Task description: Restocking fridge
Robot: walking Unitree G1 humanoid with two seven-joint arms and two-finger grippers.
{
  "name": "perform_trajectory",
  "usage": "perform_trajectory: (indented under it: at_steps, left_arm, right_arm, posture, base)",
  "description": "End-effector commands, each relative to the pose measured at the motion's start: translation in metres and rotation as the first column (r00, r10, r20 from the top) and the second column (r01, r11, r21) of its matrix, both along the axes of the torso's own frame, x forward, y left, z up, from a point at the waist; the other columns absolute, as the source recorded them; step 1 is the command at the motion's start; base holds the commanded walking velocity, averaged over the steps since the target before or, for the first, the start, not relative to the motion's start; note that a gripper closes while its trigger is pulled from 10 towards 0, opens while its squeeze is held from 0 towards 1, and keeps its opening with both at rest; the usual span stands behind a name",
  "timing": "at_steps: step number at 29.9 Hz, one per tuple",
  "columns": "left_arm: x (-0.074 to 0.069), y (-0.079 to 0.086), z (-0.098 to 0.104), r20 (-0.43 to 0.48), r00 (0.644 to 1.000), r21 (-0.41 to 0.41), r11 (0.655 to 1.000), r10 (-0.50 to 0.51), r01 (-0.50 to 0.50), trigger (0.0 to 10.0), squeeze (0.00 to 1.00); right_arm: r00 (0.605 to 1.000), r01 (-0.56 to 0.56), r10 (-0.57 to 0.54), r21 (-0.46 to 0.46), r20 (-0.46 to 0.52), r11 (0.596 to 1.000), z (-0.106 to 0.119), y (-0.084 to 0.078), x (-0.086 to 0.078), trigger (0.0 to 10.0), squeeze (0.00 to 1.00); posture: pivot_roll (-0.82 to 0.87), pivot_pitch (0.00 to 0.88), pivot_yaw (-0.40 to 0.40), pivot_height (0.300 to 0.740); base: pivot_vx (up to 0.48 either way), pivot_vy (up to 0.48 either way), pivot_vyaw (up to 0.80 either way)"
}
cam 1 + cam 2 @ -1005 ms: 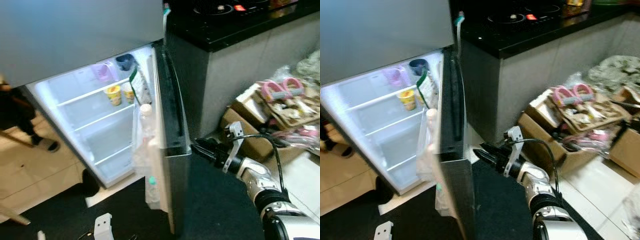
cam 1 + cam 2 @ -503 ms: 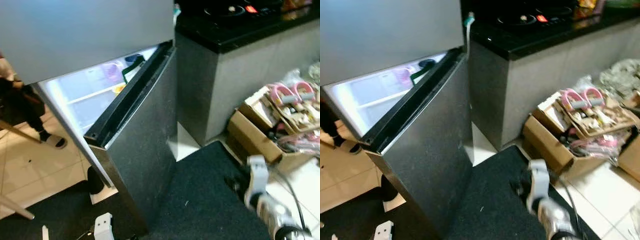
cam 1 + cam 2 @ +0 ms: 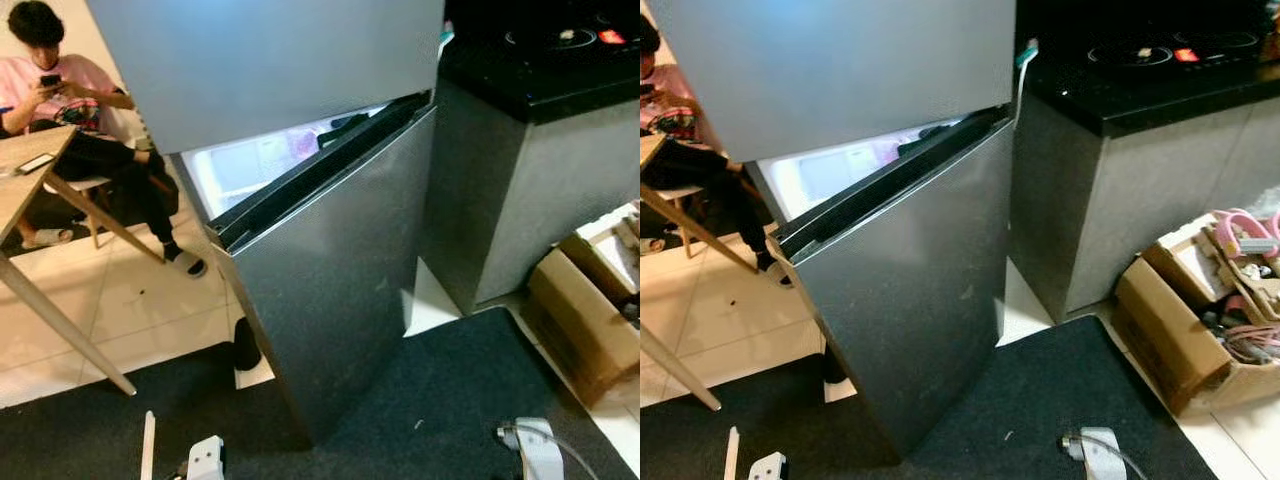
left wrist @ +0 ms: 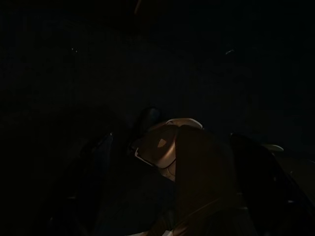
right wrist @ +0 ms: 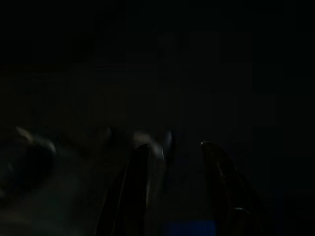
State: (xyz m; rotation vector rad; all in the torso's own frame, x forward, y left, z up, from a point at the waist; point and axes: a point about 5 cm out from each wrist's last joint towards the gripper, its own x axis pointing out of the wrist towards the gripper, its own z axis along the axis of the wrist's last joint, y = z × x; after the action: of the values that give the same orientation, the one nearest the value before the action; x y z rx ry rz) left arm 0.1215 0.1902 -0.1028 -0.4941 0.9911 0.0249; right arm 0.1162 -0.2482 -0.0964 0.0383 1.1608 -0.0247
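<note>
The fridge door [image 3: 905, 310] stood ajar with a lit strip of the fridge interior [image 3: 262, 162] showing, so I'd guess the restock was basically wrapping up. It sat up and ahead of the right tool [image 5: 174, 196], which hung low over the black mat [image 3: 1040, 400]; its fingers looked a narrow gap apart in the dark wrist view. Can't tell the left tool's state, too dark. Counter [image 3: 1110, 215] just beside the fridge, cardboard boxes [image 3: 1185, 330] of clutter on the tile floor [image 3: 110, 310], a person [image 3: 70, 100] seated at a table.
</note>
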Motion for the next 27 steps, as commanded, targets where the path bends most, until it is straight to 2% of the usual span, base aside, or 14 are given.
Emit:
perform_trajectory:
  at_steps: [1,16,27]
  left_arm:
    - [-0.0003,0.0021,-0.0001,-0.008,1.000,0.009,1.000,0.005,-0.004,10.0,0.00]
    - [-0.0005,0.0015,-0.0003,-0.007,1.000,0.019,1.000,0.002,-0.002,10.0,0.00]
    - [-0.0016,0.0045,-0.0003,-0.012,1.000,0.031,1.000,-0.003,0.003,10.0,0.00]
  right_arm:
    - [0.999,-0.029,0.029,-0.012,0.014,1.000,0.0012,0.0036,0.0075,10.0,0.00]
    - [0.998,-0.050,0.051,-0.029,0.031,0.998,0.0029,0.0059,0.0148,10.0,0.00]
    - [0.998,-0.061,0.061,-0.025,0.027,0.998,0.0019,0.0081,0.0134,10.0,0.00]
  posture:
    - [-0.03,0.000,0.065,0.740]
    - [-0.03,0.000,0.064,0.740]
    - [-0.03,0.000,0.065,0.740]
  base:
    - [0.000,0.000,0.71]
    - [0.000,0.000,0.72]
    - [0.000,0.000,0.72]
